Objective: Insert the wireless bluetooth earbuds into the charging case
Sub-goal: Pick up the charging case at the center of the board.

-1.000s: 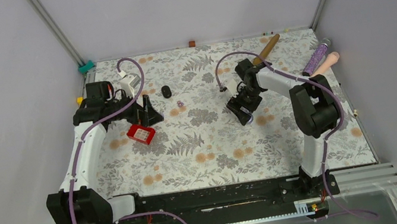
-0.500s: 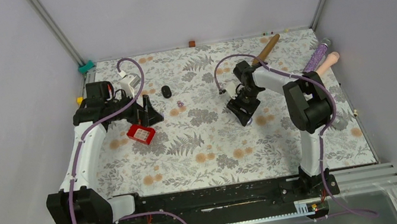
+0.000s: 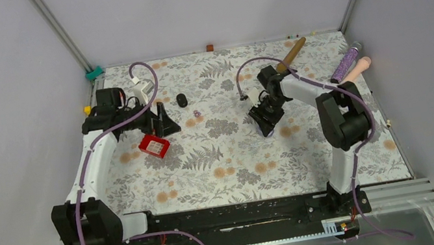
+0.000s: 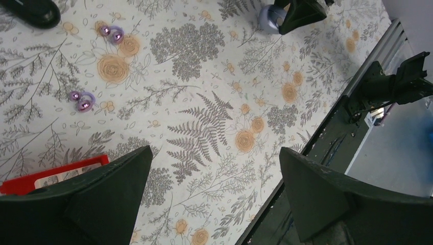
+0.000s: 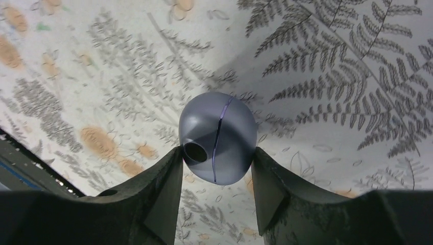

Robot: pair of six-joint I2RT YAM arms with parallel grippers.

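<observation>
The left pincer [image 4: 215, 152] hangs released above the bench [image 3: 233, 159], its two fingers wide apart with nothing between them; the red tray [image 3: 154, 146] lies just beside it at seven o'clock in the top view; a black oval thing [image 3: 181, 100] rests at about one o'clock of this pincer; the two pale purple earbuds [image 4: 81, 100] lie loose on the bench, near each other, at about three o'clock of the left pincer seen from above, between both arms and well apart from the case; the right pincer [image 5: 217, 153] is clenched on the charging case [image 5: 217, 122], a rounded grey-lilac shell with a thin seam down its middle, one finger touching each side; at one o'clock of it, near the far edge, lies a wooden rolling pin [image 3: 292, 52]; at the right edge lie a glittering purple stick [image 3: 347, 61] and a pale pink one [image 3: 360, 65], side by side
</observation>
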